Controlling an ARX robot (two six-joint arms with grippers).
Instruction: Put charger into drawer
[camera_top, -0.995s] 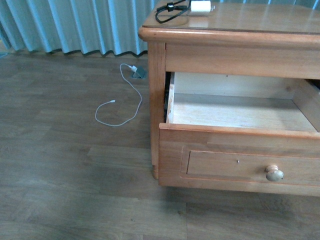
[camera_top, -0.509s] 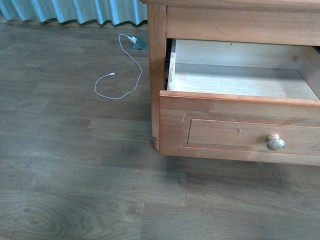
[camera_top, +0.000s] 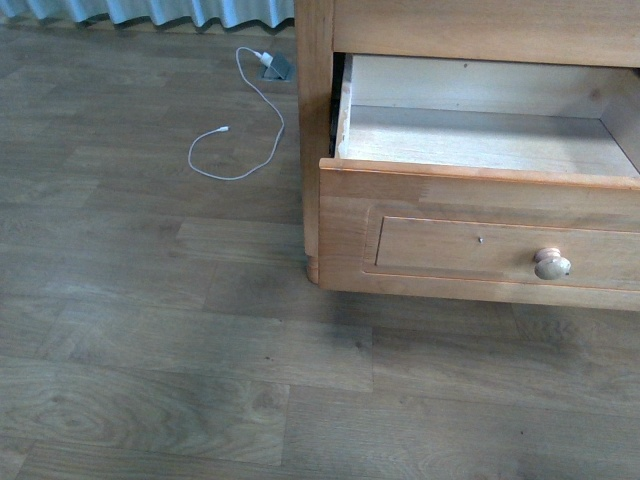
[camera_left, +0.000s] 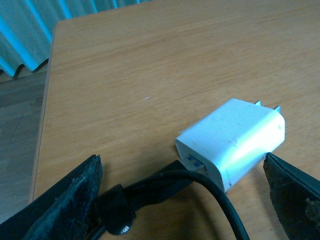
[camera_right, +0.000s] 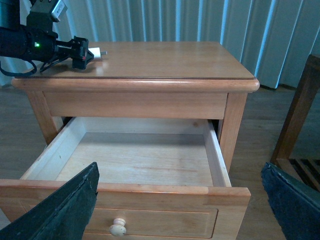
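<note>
Currently: front view lowered, charger on cabinet top

Compared with one second ago, the front view has dropped. The cabinet top (camera_left: 150, 65) and the charger (camera_left: 232, 142) no longer appear in it, and the drawer (camera_top: 480, 140) sits higher in frame. The drawer is pulled out as before, with its right end cut off by the frame edge. Its knob (camera_top: 552, 264) is visible. The white cable (camera_top: 245, 140) lies on the floor (camera_top: 150, 350) in the same loop.

Left wrist view: the charger lies flat on the cabinet top with its black lead (camera_left: 210, 187) plugged in. The left gripper (camera_left: 181, 159) is spread wide, one finger on each side of the charger, neither touching it. Only the fingertips show.

Right wrist view: the right gripper (camera_right: 180, 166) is likewise spread wide, holding nothing, facing the pulled-out drawer. Here the left gripper covers most of the charger, and only a white corner can be made out.
</note>
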